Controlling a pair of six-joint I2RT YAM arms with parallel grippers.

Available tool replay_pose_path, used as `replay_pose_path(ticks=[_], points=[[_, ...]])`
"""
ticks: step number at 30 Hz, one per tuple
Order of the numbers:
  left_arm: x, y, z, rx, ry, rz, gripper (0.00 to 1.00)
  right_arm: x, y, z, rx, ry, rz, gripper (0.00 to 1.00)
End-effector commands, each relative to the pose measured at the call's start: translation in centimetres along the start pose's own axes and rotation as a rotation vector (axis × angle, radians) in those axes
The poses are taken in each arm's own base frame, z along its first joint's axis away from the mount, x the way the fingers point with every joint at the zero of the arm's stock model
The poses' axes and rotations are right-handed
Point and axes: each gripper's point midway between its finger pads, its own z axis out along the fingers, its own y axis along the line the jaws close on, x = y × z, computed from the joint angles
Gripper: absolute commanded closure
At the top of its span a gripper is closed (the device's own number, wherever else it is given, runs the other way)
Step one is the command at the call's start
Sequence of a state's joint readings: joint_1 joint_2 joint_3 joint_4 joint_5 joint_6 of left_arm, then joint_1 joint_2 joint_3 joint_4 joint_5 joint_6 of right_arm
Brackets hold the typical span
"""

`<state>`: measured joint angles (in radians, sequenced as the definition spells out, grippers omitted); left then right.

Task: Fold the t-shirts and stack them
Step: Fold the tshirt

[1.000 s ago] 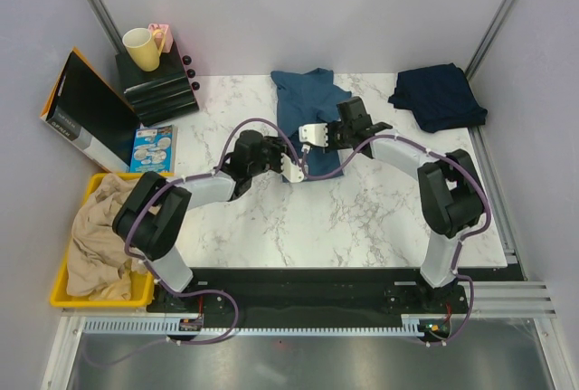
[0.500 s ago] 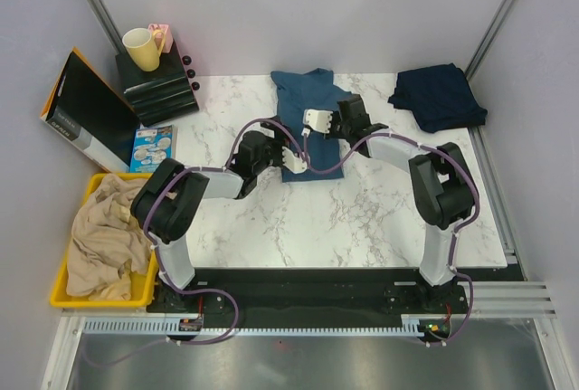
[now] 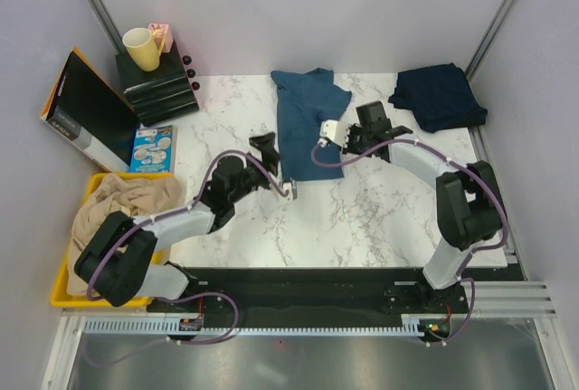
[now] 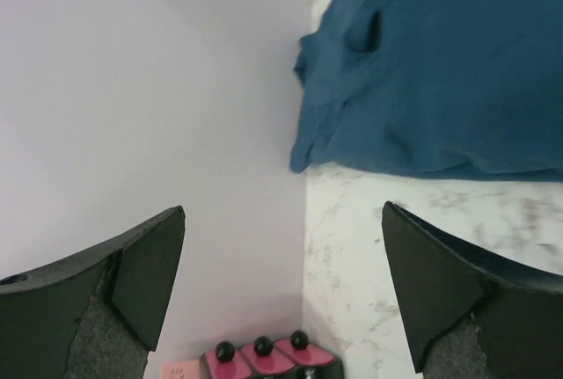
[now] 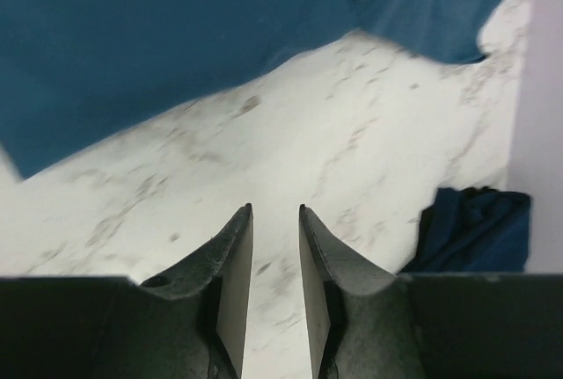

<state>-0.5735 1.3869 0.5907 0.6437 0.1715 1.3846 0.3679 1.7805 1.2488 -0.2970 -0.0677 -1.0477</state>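
The steel-blue t-shirt (image 3: 306,123) lies as a long narrow strip at the back middle of the marble table, also in the left wrist view (image 4: 440,71) and the right wrist view (image 5: 158,36). The navy t-shirt (image 3: 439,96) sits bunched at the back right, showing at the edge of the right wrist view (image 5: 479,229). My left gripper (image 3: 270,156) hangs just left of the blue shirt, wide open and holding nothing (image 4: 283,210). My right gripper (image 3: 369,126) is just right of that shirt, over bare marble, its jaws a narrow gap apart and empty (image 5: 275,208).
A yellow bin (image 3: 61,274) with beige cloth stands at the near left. A black box (image 3: 156,91) carrying a yellow mug (image 3: 142,48), a leaning black-and-orange folder (image 3: 81,109) and a blue booklet (image 3: 154,147) fill the back left. Walls close in on three sides.
Both grippers drew away from above the blue shirt, the left toward the near left, the right to the right. The shirt still lies flat, as long as before.
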Motion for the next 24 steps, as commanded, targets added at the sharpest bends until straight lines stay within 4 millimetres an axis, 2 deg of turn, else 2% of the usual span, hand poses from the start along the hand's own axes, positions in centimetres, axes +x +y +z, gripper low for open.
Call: replay_pose_path(ticks=[1, 2, 3, 4, 5, 7, 9, 10, 13, 14, 16, 17, 18, 23, 24], points=[[-3.5, -7.5, -1.9, 0.182, -0.148, 0.010, 0.00, 1.7, 5.8, -2.3, -0.162, -0.032, -0.026, 0.65], [-3.8, -8.8, -2.2, 0.208, -0.157, 0.004, 0.00, 2.8, 7.7, -2.3, -0.191, -0.018, -0.032, 0.66], [-4.3, -10.1, -2.2, 0.237, -0.168, 0.001, 0.00, 2.9, 7.7, -2.2, -0.172, -0.022, -0.044, 0.66], [-4.5, -10.5, -2.2, 0.226, -0.176, 0.004, 0.00, 3.1, 7.9, -2.5, -0.168, -0.027, -0.087, 0.65], [-4.5, -10.6, -2.0, 0.219, -0.169, 0.009, 0.00, 3.9, 9.5, -2.4, -0.198, -0.017, -0.098, 0.66], [-4.6, -12.0, -1.2, 0.234, -0.164, 0.015, 0.00, 3.9, 9.9, -2.4, -0.196, -0.033, -0.128, 0.66], [-4.2, -11.5, -0.2, 0.193, -0.146, 0.024, 0.00, 3.7, 10.8, -2.3, -0.208, -0.046, -0.177, 0.66], [-3.9, -12.3, 0.7, 0.204, -0.136, 0.024, 0.00, 3.3, 10.8, -2.4, -0.203, -0.064, -0.188, 0.66], [-3.4, -10.5, 2.6, 0.112, -0.110, 0.041, 0.00, 2.4, 11.1, -2.2, -0.189, -0.092, -0.217, 0.66], [-2.9, -11.1, 3.1, 0.111, -0.093, 0.044, 0.00, 2.1, 11.3, -2.0, -0.191, -0.101, -0.224, 0.66], [-2.9, -9.7, 3.9, 0.038, -0.090, 0.055, 0.00, 1.7, 11.5, -1.8, -0.182, -0.117, -0.231, 0.66], [-2.7, -10.4, 4.2, 0.043, -0.086, 0.054, 0.01, 1.6, 11.7, -1.7, -0.182, -0.122, -0.235, 0.66], [-2.8, -10.0, 4.3, 0.021, -0.092, 0.061, 0.01, 1.3, 11.5, -1.6, -0.170, -0.133, -0.248, 0.66], [-2.9, -11.2, 3.6, 0.057, -0.110, 0.056, 0.02, 0.7, 13.1, -1.4, -0.174, -0.177, -0.297, 0.66], [-3.1, -11.1, 3.4, 0.058, -0.115, 0.051, 0.03, 0.2, 12.7, -1.5, -0.145, -0.198, -0.312, 0.66]])
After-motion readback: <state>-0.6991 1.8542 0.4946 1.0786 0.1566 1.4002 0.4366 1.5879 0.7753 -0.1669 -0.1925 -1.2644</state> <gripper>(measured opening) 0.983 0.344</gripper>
